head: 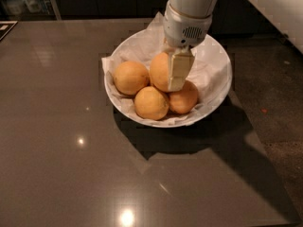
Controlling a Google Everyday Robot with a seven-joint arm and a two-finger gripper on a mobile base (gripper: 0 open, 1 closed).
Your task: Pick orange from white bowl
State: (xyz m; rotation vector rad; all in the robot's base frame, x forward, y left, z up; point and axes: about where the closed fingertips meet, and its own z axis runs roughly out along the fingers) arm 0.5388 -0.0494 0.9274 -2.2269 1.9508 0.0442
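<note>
The white bowl (215, 96), lined with crumpled white paper, stands on the dark table and holds several oranges. The orange (159, 72), the largest and slightly egg-shaped one, lies at the bowl's middle on top of the others. My gripper (170, 77) reaches down from above into the bowl and is shut on this orange. One cream finger (179, 70) presses against its right front side. The other finger is hidden behind the fruit. The orange still rests among the others.
Smaller oranges lie left (131, 77), front (151, 102) and right front (183, 98) of the held one. The glossy dark table (71, 141) stretches left and forward. Floor shows past the table's right edge (279, 122).
</note>
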